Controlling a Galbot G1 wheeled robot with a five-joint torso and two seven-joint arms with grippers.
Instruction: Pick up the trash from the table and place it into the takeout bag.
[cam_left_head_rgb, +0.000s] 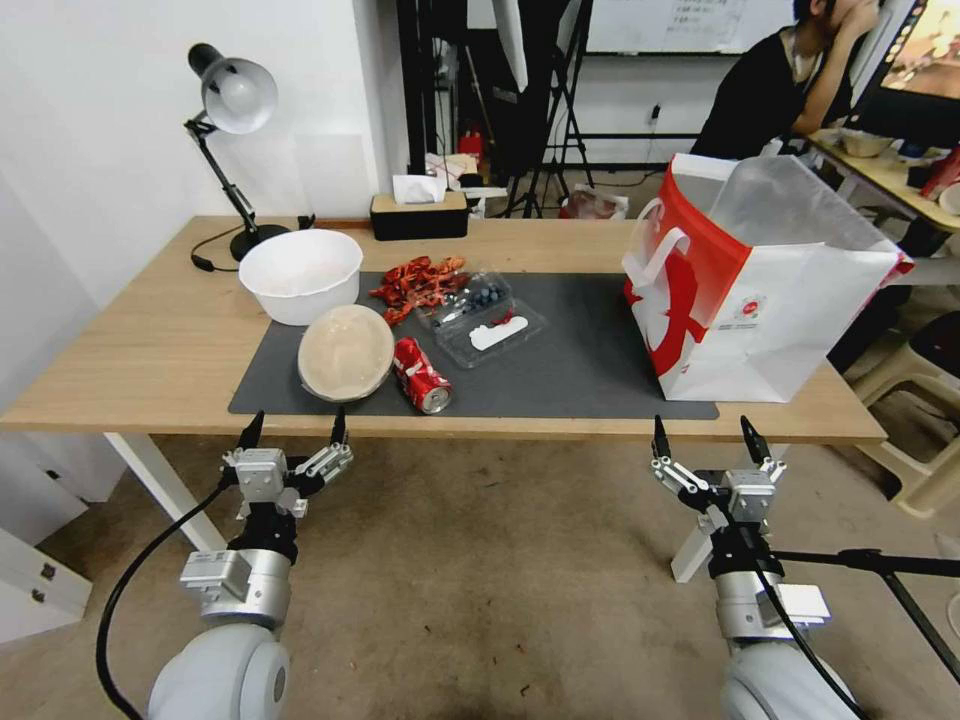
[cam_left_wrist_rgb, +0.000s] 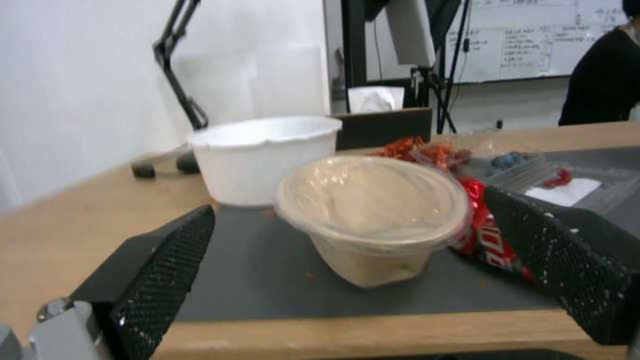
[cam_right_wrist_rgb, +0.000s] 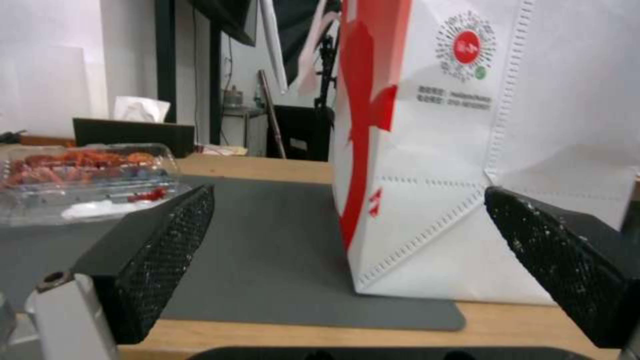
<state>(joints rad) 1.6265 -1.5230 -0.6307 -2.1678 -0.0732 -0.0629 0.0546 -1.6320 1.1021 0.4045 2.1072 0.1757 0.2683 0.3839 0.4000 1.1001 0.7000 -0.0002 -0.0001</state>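
Observation:
Trash lies on the dark mat of the table (cam_left_head_rgb: 150, 330): a beige lidded bowl (cam_left_head_rgb: 346, 352) (cam_left_wrist_rgb: 373, 215) standing upright, a crushed red soda can (cam_left_head_rgb: 422, 375) (cam_left_wrist_rgb: 490, 240) beside it, a white bowl (cam_left_head_rgb: 300, 274) (cam_left_wrist_rgb: 267, 157), red crayfish shells (cam_left_head_rgb: 418, 280) and a clear clamshell box (cam_left_head_rgb: 485, 318) (cam_right_wrist_rgb: 87, 177). The takeout bag (cam_left_head_rgb: 760, 290) (cam_right_wrist_rgb: 467, 165) stands open at the mat's right end. My left gripper (cam_left_head_rgb: 292, 430) (cam_left_wrist_rgb: 373, 270) hangs open just before the table's front edge, facing the beige bowl. My right gripper (cam_left_head_rgb: 705, 438) (cam_right_wrist_rgb: 347, 260) is open before the bag.
A black desk lamp (cam_left_head_rgb: 232, 110) stands at the table's back left and a dark tissue box (cam_left_head_rgb: 418, 212) at the back middle. A second desk (cam_left_head_rgb: 890, 175) and a stool (cam_left_head_rgb: 925, 400) are to the right of the bag. Bare floor lies below my arms.

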